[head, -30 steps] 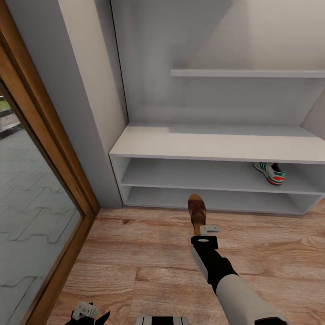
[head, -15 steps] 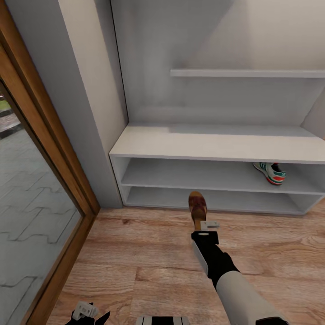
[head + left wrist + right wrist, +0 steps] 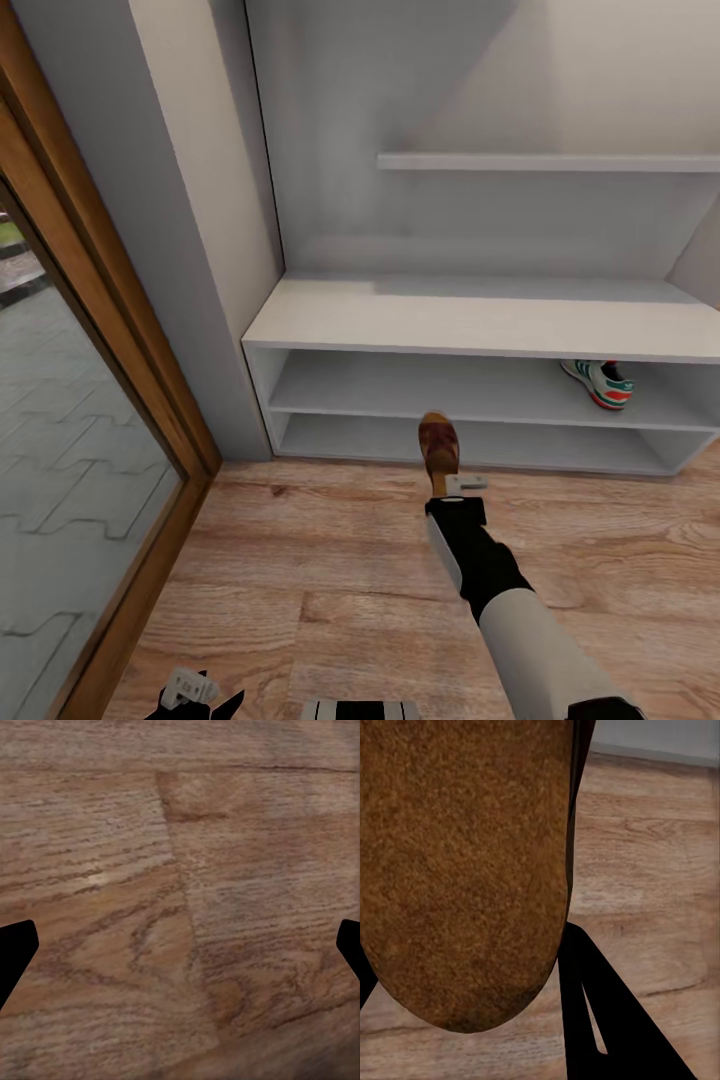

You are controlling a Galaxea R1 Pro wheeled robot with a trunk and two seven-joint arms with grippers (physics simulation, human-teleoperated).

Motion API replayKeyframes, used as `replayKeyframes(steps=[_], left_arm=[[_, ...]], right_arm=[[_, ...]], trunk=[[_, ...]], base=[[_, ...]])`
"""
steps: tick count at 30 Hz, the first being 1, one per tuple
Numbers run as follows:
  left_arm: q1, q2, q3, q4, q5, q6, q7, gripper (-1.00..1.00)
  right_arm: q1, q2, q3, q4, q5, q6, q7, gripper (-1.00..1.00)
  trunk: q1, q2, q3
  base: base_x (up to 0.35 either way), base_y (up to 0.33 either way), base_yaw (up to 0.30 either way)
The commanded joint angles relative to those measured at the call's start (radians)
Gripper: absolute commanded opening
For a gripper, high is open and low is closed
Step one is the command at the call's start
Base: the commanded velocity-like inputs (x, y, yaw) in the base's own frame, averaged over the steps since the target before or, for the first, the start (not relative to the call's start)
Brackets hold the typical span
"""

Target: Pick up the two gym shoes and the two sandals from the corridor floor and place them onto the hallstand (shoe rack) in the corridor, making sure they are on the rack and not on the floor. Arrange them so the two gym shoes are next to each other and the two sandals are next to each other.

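Fingers [image 3: 585, 1012] of right gripper [image 3: 455, 490] clamped on sandal [image 3: 438, 445] heel, toe just short of hallstand [image 3: 480, 325] bottom shelf's front edge; probably light, flat, stiff-soled, best pinched across heel.

Shoes counted: two, one of each kind.
One sandal [image 3: 438, 444] is seen in front of the hallstand [image 3: 480, 330], and one gym shoe [image 3: 598, 382] is seen on its upper open shelf. Two open shelf levels are counted in the hallstand, and one floating shelf [image 3: 548, 162] above it.
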Motion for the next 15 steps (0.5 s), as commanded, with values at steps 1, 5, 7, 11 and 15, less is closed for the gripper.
replayKeyframes(steps=[1, 5, 7, 11, 15], left_arm=[[-0.001, 0.0, 0.0, 0.001, 0.007, 0.001, -0.006, 1.0], [-0.001, 0.0, 0.0, 0.001, 0.007, 0.001, -0.006, 1.0], [-0.001, 0.0, 0.0, 0.001, 0.007, 0.001, -0.006, 1.0], [-0.001, -0.001, 0.0, 0.001, -0.001, 0.001, -0.006, 1.0], [-0.001, -0.001, 0.0, 0.001, -0.003, 0.001, -0.006, 1.0]], right_arm=[[-0.001, 0.0, 0.002, -0.007, -0.001, 0.014, -0.007, -1.0], [-0.003, 0.0, 0.002, -0.153, -0.001, 0.236, -0.007, -1.0], [-0.004, 0.0, 0.002, -0.153, -0.001, 0.235, -0.007, -1.0], [-0.004, 0.0, 0.002, -0.153, -0.001, 0.235, -0.007, -1.0], [-0.005, 0.0, 0.002, -0.153, -0.001, 0.235, -0.007, -1.0]], trunk=[[0.0, 0.0, -0.001], [0.0, 0.0, -0.001], [0.0, 0.0, -0.001], [0.0, 0.0, -0.001], [0.0, 0.0, -0.001]], base=[[0.005, 0.0, 0.0], [0.057, 0.0, 0.0], [0.125, 0.0, 0.0], [0.275, 0.0, 0.0], [0.327, 0.0, 0.0]])
